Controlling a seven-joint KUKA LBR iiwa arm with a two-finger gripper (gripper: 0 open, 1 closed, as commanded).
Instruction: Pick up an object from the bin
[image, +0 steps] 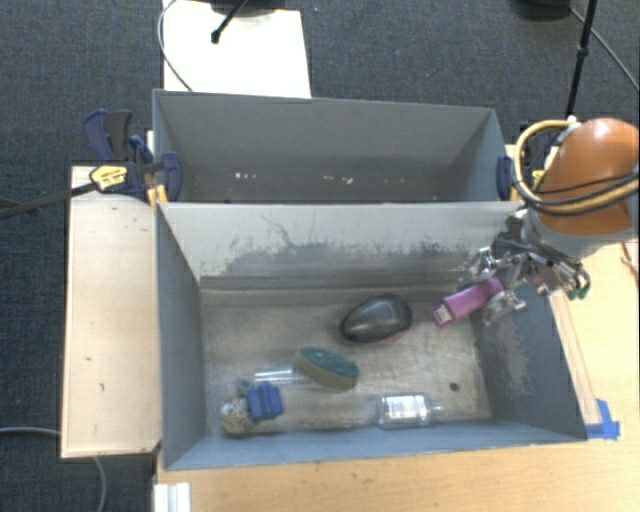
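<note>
- The gripper (494, 289) hangs at the right side of the bin (185, 330), close to the right wall, with its fingers clenched on one end of a purple block.
- The purple block (460, 303) (short and bar-shaped) sticks out of the fingers toward the left and tilts downward. I cannot tell whether its free end touches the floor.
- Above the gripper to the right, the wrist sits under an orange cover (592, 178) with cables looped around it.
- Nearest on the bin floor is a dark grey oval lump (377, 318), to the left of the block's free end and apart from it.
- Further left and toward the front lies a teal oval pad (328, 367) with a tan underside.
- A clear bottle (405, 408) lies on its side near the front wall, below the lump.
- In the front-left corner a blue piece (264, 401) rests beside a small speckled ball (236, 420), the two touching.
</note>
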